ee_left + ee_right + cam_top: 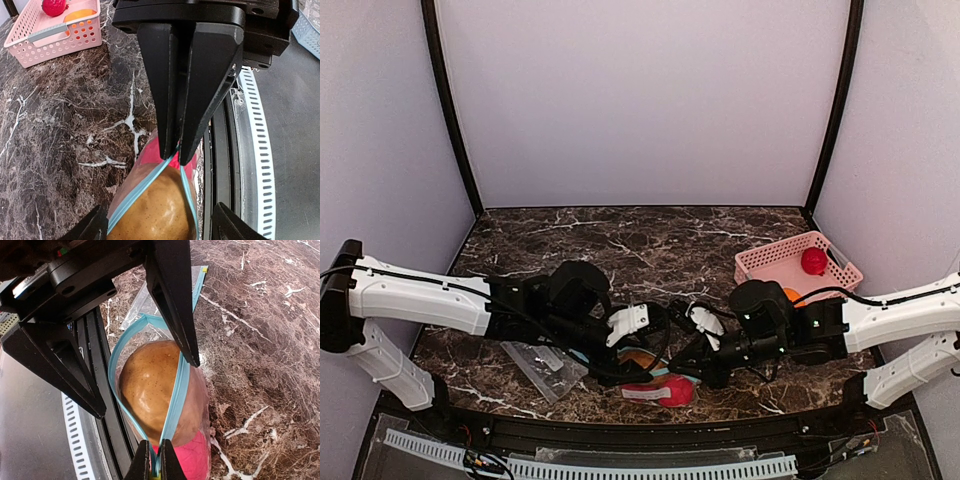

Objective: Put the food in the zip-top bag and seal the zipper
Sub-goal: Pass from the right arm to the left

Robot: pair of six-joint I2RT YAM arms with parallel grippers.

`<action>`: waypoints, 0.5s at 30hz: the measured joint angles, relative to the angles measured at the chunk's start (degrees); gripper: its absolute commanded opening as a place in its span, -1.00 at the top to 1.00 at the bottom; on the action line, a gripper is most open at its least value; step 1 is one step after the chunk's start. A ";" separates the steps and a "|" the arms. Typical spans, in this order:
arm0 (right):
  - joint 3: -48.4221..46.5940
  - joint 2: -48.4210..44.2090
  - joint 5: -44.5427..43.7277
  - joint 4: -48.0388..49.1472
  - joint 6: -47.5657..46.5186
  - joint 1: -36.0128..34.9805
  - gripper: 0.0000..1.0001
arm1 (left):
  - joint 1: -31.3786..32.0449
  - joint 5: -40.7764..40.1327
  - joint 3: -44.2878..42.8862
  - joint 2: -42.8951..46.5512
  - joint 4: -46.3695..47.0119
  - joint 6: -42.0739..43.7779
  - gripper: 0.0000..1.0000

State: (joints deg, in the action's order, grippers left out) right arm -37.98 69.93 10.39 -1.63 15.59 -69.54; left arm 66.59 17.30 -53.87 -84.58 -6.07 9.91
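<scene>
The zip-top bag (200, 405) lies at the table's near edge, its mouth gaping. Inside sit a brown-tan piece of food (150, 385) and, in front of it, a red piece (190, 457). My right gripper (156, 455) is shut on one end of the teal zipper (177, 390), where the two strips meet. Over the mouth my left gripper (160, 212) stands open, one finger on each side of the brown piece (155, 210). In the top view both grippers (645, 340) (698, 355) meet above the bag (660, 388).
A pink slatted basket (760, 262) at the right holds a red piece (812, 261) and an orange one (790, 294). The rest of the clear bag (545, 365) lies flat to the left. A black rail (107, 390) edges the table beside the bag.
</scene>
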 measured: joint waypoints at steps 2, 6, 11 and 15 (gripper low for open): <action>0.00 0.00 0.00 -0.26 0.13 0.04 1.00 | 0.00 0.00 0.00 -0.17 0.02 0.00 -0.46; 0.04 0.00 0.00 -0.52 0.20 0.07 1.00 | -0.02 -0.09 0.00 -0.39 0.00 0.02 -0.32; 0.57 0.04 -0.26 -1.16 0.90 0.20 0.81 | -0.07 -0.46 -0.02 -1.42 0.11 0.28 0.22; 1.01 -0.46 -1.46 -0.31 1.46 0.22 0.15 | -0.07 -1.07 -0.15 -1.55 0.90 0.31 0.41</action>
State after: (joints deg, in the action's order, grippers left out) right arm -36.97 69.47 8.93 -1.93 17.06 -69.32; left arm 66.52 16.23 -54.02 -86.13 -5.17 10.22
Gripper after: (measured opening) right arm 0.210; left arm 0.346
